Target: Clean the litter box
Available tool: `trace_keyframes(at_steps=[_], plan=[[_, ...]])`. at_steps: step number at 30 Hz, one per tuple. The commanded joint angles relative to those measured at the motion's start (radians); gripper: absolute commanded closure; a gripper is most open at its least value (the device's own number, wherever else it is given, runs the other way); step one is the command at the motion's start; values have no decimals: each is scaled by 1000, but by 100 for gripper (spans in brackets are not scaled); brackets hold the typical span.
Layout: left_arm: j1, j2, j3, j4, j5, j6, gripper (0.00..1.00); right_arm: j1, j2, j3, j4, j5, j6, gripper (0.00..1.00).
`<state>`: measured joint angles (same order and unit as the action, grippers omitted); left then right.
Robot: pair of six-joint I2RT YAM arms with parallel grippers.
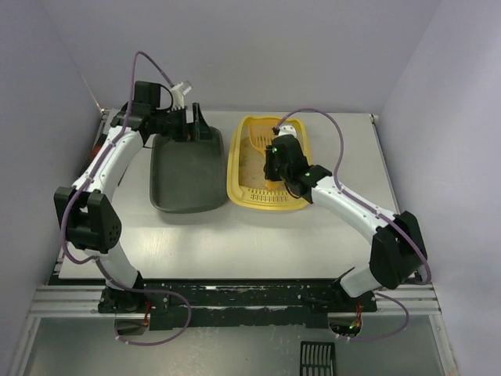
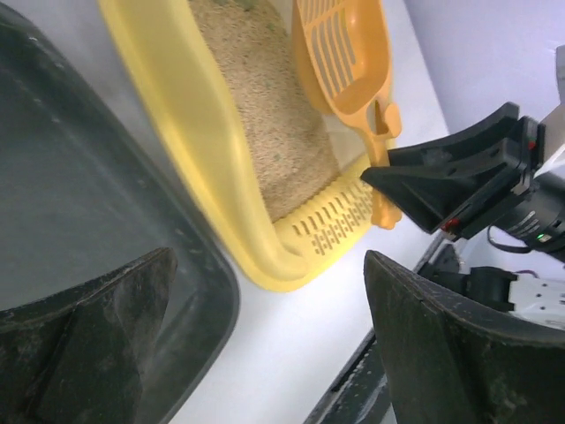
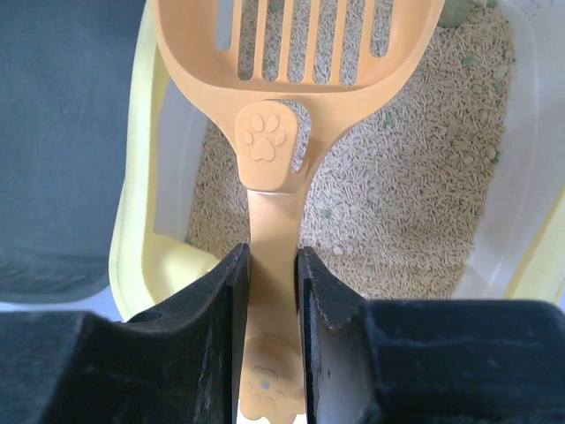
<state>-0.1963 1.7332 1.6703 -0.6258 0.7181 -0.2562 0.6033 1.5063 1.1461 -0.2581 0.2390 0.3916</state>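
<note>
The yellow litter box [image 1: 239,176] lies right of centre on the table, beige litter [image 3: 397,203] inside, slotted ledge at its near end. My right gripper [image 1: 275,163] is above it, shut on the handle of the orange slotted scoop [image 3: 265,141], whose head is over the litter. Small green clumps [image 3: 455,13] lie in the litter at the far end. My left gripper [image 1: 192,125] is open at the far edge of the dark grey-green tray [image 1: 188,168]. In the left wrist view the left gripper [image 2: 282,353] is empty, one finger over the tray [image 2: 97,177], the litter box [image 2: 194,132] beyond.
The dark tray lies just left of the litter box, nearly touching it. A black slotted part [image 1: 318,359] lies below the arm rail at the front. Grey walls close in the table at the back and both sides.
</note>
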Motion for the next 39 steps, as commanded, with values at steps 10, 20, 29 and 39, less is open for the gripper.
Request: trace_keyframes(at_steps=[10, 20, 29, 39], plan=[[-227, 73, 10, 180, -84, -73, 1, -10, -57, -114, 93, -89, -65, 100], [-274, 136, 60, 212, -223, 25, 1, -8, -109, -138, 100, -130, -81, 100], [-277, 171, 46, 283, -245, 20, 1, -8, -163, -183, 107, -197, -80, 100], [-278, 218, 61, 347, -188, -20, 1, -8, -184, -189, 107, -216, -72, 100]])
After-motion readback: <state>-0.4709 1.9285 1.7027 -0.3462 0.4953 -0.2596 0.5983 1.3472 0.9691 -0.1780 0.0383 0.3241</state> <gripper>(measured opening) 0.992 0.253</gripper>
